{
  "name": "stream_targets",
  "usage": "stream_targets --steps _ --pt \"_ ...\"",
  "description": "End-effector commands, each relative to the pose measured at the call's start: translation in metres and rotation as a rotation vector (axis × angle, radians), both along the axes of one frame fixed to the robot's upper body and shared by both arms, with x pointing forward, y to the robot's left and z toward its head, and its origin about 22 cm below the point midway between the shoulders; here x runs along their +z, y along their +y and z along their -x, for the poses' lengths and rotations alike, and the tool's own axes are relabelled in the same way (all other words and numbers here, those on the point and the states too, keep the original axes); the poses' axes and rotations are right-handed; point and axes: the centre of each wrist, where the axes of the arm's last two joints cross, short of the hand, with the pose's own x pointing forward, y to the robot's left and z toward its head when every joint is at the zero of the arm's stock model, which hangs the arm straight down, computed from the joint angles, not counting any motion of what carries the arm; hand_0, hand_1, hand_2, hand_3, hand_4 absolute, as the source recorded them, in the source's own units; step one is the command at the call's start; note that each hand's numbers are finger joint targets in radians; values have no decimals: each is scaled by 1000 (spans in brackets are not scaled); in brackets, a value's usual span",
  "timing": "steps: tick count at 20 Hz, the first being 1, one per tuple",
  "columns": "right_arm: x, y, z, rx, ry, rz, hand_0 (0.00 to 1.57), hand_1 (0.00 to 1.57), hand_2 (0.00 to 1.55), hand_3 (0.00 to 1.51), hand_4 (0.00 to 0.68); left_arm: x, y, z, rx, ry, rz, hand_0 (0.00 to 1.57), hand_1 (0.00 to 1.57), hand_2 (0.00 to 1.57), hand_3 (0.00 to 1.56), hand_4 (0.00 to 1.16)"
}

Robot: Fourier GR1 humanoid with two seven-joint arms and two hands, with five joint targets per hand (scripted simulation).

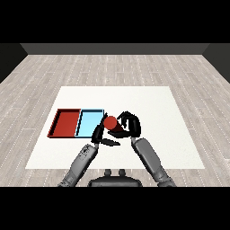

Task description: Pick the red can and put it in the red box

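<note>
Right hand (pixel 130 125) curled round the red can (pixel 111 121), which sits at its inner side, lifted off the white table (pixel 170 134). Left hand (pixel 99 134) lies just below the can, fingers relaxed and extended, grasping nothing. Beyond the left hand stands the light blue tray (pixel 90 122); farther out, touching it, the red tray (pixel 65 123).

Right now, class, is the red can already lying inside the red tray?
No: the red can is in the right hand, to the right of the light blue tray, away from the red tray.
</note>
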Motion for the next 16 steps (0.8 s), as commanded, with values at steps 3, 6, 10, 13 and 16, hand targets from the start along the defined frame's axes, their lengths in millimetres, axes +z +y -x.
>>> stream_targets --steps 3,6,10,13,16 --pt "-5 15 -5 22 -4 -7 1473 1473 1441 1386 675 5 -11 -12 -15 26 14 0 0 0 0 0" --pt "8 13 13 31 8 -43 1454 1454 1442 1394 666 3 -13 2 -20 13 44 0 0 0 0 0" --pt "1 23 17 72 8 -86 1469 1469 1432 1399 644 13 -24 -7 -56 17 48 0 0 0 0 0" --pt "14 17 1 55 5 -82 1507 1507 1452 1411 654 7 -20 -9 -52 29 45 0 0 0 0 0" --pt "9 25 19 84 1 -104 1515 1515 1451 1419 652 -12 -33 -14 -56 16 37 0 0 0 0 0"
